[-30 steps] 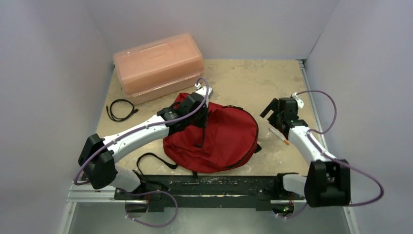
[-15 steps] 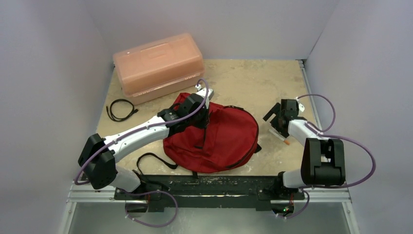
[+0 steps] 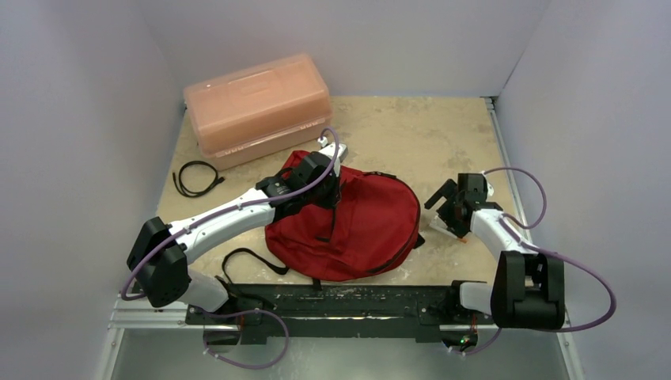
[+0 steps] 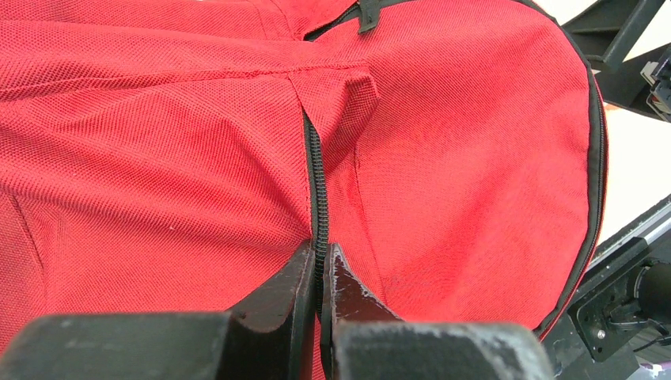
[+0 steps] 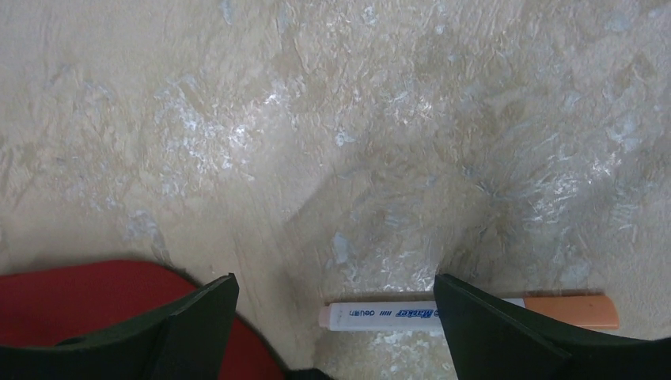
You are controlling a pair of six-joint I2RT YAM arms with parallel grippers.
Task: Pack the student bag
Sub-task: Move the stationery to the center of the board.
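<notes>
A: The student bag (image 3: 356,226) is lying mid table (image 3: 411,131); my left gripper (image 4: 319,260) is pinching its zipper (image 4: 318,182), maybe the pull tab, view's tight.

B: I'm aiming to pull straight along the track. My right gripper (image 5: 334,286) is hovering wide over the marker (image 5: 411,313).

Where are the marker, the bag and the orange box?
marker (image 5: 380,314), right wrist view, on its white barrel.
bag (image 3: 372,226), top view, on its red front panel.
box (image 3: 257,99), top view, on its lid.
</notes>
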